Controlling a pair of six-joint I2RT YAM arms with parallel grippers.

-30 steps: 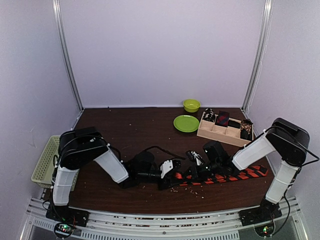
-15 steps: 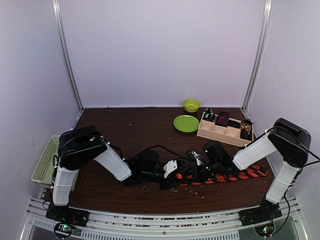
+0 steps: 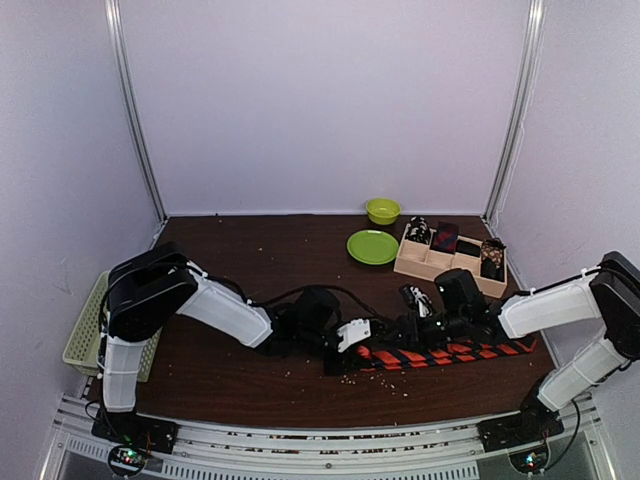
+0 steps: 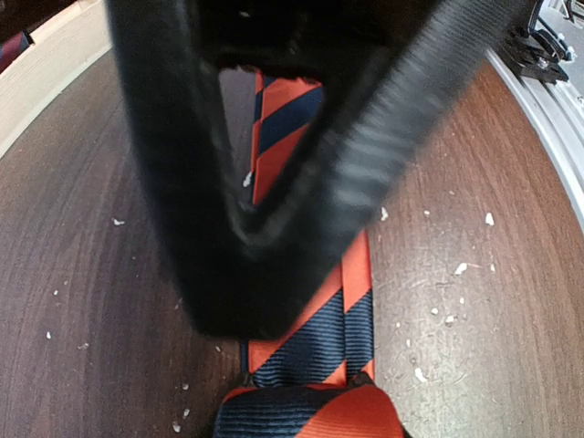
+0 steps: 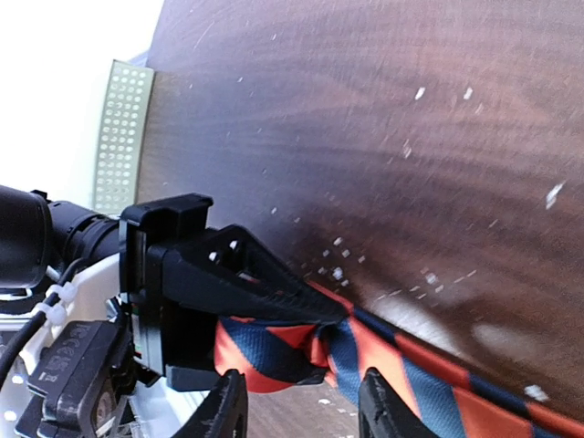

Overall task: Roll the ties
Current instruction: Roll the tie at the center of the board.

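Observation:
An orange-red tie with dark diagonal stripes [image 3: 470,352] lies flat along the front of the table. Its left end is folded into a small roll [image 5: 274,351]. My left gripper [image 3: 352,345] reaches in from the left and is shut on that roll [image 4: 310,415], its black triangular finger [image 5: 246,274] lying on top. My right gripper [image 3: 415,326] comes from the right and faces the left one. It is open, and its fingertips [image 5: 228,401] stand on either side of the tie [image 5: 429,379] without touching it. One of its black fingers [image 4: 182,182] fills the left wrist view.
A wooden tray [image 3: 425,266] at the back right holds several rolled dark and patterned ties [image 3: 445,238]. A green plate [image 3: 372,246] and a green bowl [image 3: 382,210] sit to the left of it. A pale green mesh basket [image 3: 88,325] stands at the left edge. Pale crumbs dot the table.
My right gripper has opened and pulled back to the right. The left gripper has closed further on the rolled end.

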